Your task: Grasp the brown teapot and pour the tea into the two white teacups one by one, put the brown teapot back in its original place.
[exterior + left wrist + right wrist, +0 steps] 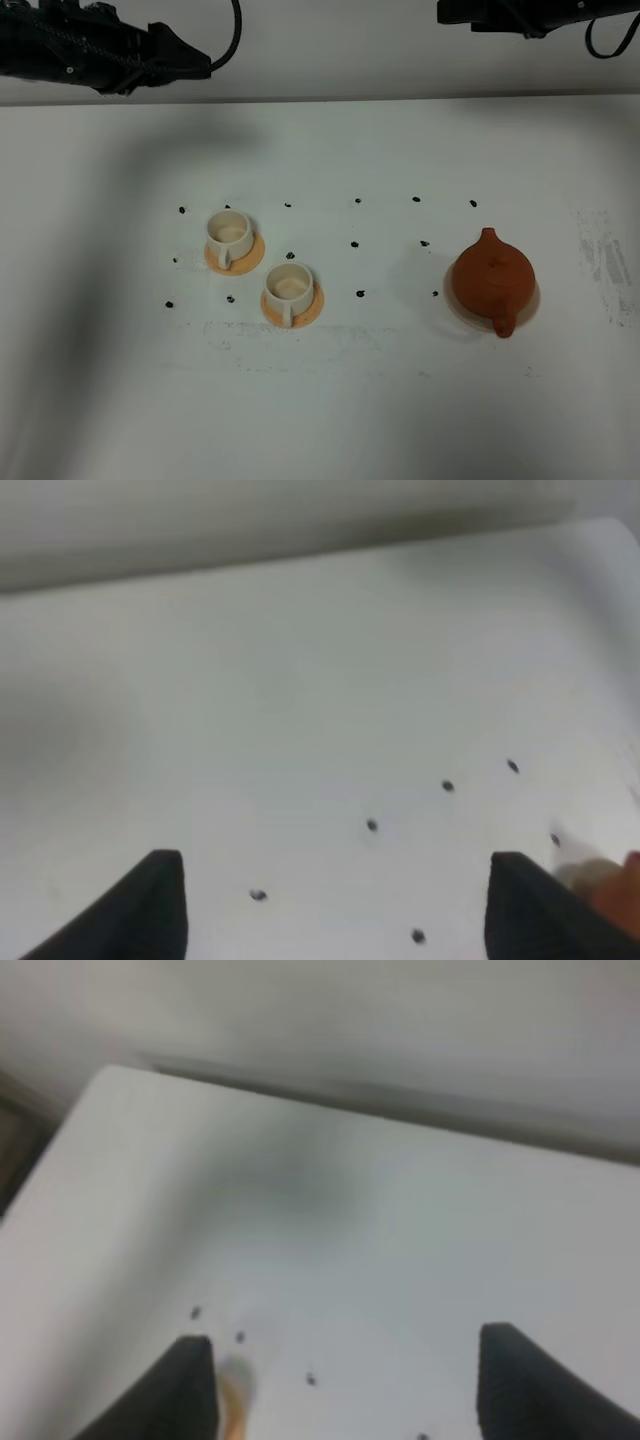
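Observation:
The brown teapot [493,282] stands lidded on its pale beige coaster [535,303], the original place, at the right of the white table. Its spout points toward the far edge. The two white teacups [229,236] [290,285] sit on orange saucers left of centre, and their insides look pale. The tea is hidden. My left gripper [203,64] [330,860] hovers high over the far left, open with nothing between its fingers. My right gripper [447,12] [345,1335] hangs at the far right edge, open and empty. Both are well away from the teapot.
Small black dots [355,244] mark a grid across the table's middle. A scuffed patch [606,262] lies near the right edge. The table's far edge [320,99] meets a pale wall. A blurred orange-and-pale shape [608,880] shows beside the left gripper's finger.

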`<state>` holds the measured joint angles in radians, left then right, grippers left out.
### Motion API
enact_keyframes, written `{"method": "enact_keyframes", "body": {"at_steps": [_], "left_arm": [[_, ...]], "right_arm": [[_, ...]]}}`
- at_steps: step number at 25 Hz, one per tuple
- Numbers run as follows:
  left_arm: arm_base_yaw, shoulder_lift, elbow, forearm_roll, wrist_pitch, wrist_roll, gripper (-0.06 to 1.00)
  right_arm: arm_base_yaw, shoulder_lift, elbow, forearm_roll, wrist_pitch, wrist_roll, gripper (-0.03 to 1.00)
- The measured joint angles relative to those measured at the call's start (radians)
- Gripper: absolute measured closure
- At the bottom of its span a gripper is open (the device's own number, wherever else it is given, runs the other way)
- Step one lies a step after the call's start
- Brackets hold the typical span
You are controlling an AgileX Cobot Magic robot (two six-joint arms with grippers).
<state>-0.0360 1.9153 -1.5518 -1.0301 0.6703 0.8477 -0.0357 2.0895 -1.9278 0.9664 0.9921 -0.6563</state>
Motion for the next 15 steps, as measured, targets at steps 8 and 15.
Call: {"method": "enact_keyframes", "body": {"at_steps": [8,15], "left_arm": [[-0.002,-0.201,0.25,0.023,-0.202,0.102,0.35],[-0.002,-0.432,0.496,0.023,-0.351,0.138,0.35]], "right_arm": [[0.003,-0.12,0.0,-0.211,0.056,0.046,0.43],[0.003,-0.26,0.0,-0.43,0.113,0.122,0.43]]}}
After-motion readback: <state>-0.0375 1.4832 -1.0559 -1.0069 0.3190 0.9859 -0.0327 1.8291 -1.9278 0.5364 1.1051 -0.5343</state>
